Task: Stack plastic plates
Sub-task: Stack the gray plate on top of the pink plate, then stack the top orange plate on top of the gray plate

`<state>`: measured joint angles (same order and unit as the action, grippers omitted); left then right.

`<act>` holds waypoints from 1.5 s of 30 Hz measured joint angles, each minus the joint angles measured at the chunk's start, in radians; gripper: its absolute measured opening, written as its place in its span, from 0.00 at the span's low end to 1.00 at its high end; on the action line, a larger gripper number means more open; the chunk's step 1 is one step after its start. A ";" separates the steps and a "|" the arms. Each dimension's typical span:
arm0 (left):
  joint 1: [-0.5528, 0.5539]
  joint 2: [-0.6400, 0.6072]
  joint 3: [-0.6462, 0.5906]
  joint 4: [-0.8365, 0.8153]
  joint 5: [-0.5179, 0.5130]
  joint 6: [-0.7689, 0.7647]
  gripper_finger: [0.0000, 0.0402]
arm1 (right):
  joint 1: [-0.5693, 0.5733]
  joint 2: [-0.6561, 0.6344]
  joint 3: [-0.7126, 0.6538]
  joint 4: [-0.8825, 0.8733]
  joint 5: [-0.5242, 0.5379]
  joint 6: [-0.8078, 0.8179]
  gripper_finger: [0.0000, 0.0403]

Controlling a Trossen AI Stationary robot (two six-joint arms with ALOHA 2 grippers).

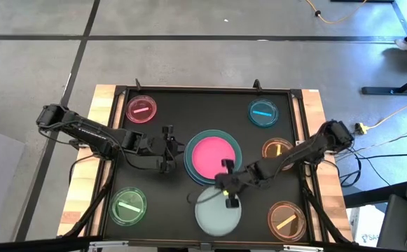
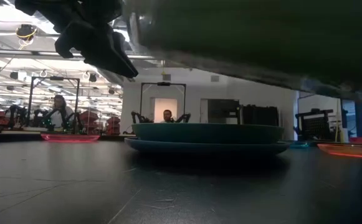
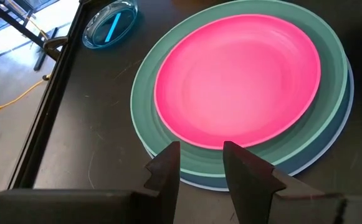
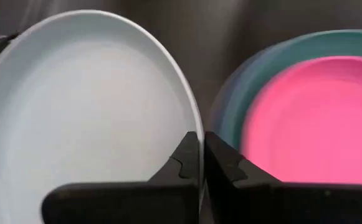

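Observation:
A stack sits mid-table: a pink plate (image 1: 212, 155) on a dark green plate (image 1: 235, 140), on a blue-grey plate (image 1: 188, 168) that rests on the black mat. The same stack (image 2: 207, 138) shows in the low view. My left gripper (image 1: 168, 150) (image 3: 202, 163) is open just left of the stack's rim and touches nothing. My right gripper (image 1: 228, 194) (image 4: 201, 155) is shut on the pale mint plate (image 1: 216, 215) (image 4: 87, 106), just near of the stack. That plate's underside (image 2: 261, 43) fills the top of the low view. My right gripper pinches the pale mint plate's rim (image 4: 196, 127) on its far side, the side toward the stack, one finger on the plate's inner face and one outside. The fingers come slanting from the table's right and far side. The plate is lifted clear and tilted.
Small translucent dishes ring the stack: pink (image 1: 141, 110) far left, blue (image 1: 263, 113) far right, orange (image 1: 278, 149) at the right, another orange (image 1: 287, 219) near right, green (image 1: 128, 205) near left. A raised frame (image 1: 203, 89) borders the mat. People sit in the room beyond.

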<state>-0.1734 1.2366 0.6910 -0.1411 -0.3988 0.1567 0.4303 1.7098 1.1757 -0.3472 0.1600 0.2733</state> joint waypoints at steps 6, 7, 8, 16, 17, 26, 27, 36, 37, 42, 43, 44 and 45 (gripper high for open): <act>0.000 0.000 0.000 0.000 0.000 0.000 0.29 | -0.082 -0.097 0.018 -0.122 0.077 -0.034 0.00; 0.000 0.000 0.000 0.000 0.000 0.001 0.29 | -0.101 -0.114 0.018 -0.134 0.086 -0.043 0.00; 0.000 0.000 0.000 0.000 0.000 0.001 0.29 | -0.123 -0.128 0.018 -0.141 0.094 -0.051 0.00; 0.000 0.000 0.000 0.002 0.000 0.002 0.29 | -0.342 -0.147 0.008 -0.124 0.117 -0.125 0.01; 0.000 0.000 0.000 0.002 0.000 0.002 0.29 | -0.367 -0.140 -0.003 -0.115 0.115 -0.125 0.01; 0.000 0.000 0.000 0.019 0.001 0.002 0.29 | -0.452 -0.090 -0.115 -0.015 0.037 -0.124 0.01; 0.000 0.000 0.000 0.024 0.001 0.002 0.29 | -0.452 -0.088 -0.118 -0.007 0.037 -0.123 0.01; 0.000 0.000 0.001 0.030 0.001 0.001 0.29 | -0.451 -0.088 -0.118 -0.004 0.031 -0.059 0.04; 0.000 0.000 0.001 0.030 0.001 0.001 0.29 | -0.451 -0.088 -0.118 -0.001 0.033 -0.049 0.07; 0.000 0.000 0.001 0.030 0.001 0.001 0.29 | -0.451 -0.092 -0.108 -0.035 0.039 -0.048 0.22; 0.000 0.000 0.001 0.030 0.001 -0.001 0.29 | -0.451 -0.097 -0.099 -0.051 0.038 -0.048 0.24; 0.000 0.000 0.001 0.030 0.001 -0.012 0.29 | -0.449 -0.104 -0.087 -0.053 0.037 -0.045 0.27; 0.000 0.000 0.001 0.030 0.001 -0.023 0.29 | -0.443 -0.114 -0.076 -0.052 0.030 -0.044 0.29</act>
<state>-0.1734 1.2369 0.6918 -0.1112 -0.3977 0.1336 -0.0124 1.5957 1.0999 -0.3988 0.1901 0.2289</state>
